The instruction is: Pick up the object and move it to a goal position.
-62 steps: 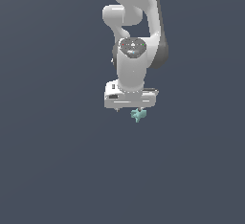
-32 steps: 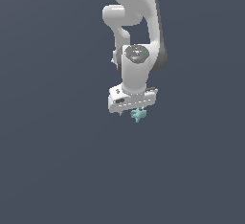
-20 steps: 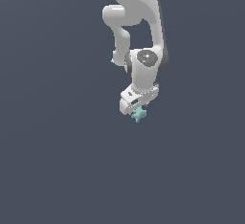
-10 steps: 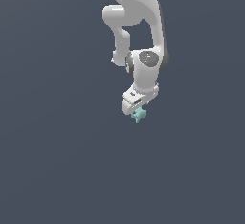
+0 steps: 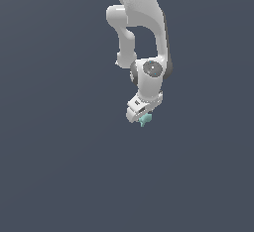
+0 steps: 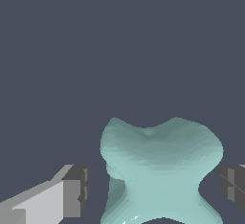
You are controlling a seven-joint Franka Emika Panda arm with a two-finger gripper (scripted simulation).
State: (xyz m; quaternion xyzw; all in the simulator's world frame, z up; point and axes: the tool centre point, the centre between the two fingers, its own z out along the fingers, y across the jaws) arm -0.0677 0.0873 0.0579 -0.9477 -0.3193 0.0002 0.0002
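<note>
I see the object [image 6: 160, 170], a matte mint-green lump with 4 rounded lobes, sitting between my gripper [image 6: 155, 189]'s 2 dark-padded fingers [image 6: 76, 189]; small gaps show beside each pad, so I cannot tell if they grip. The glossy white arm [image 5: 141, 32] hangs overhead.

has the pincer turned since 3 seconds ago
Yes. The pincer has swivelled about its axis; against the arm's upper link, it shows narrower now, with the teal object beneath it.

Object [image 6: 160, 170] looks like smooth teal plastic w/ a soft sheen, faintly faceted on its lumps. Gripper [image 5: 141, 118] & arm [image 5: 144, 37]: smooth white plastic-like shell, semi-matt; fingertips' pads [image 6: 79, 192] dark grey, matt, rubbery-looking
</note>
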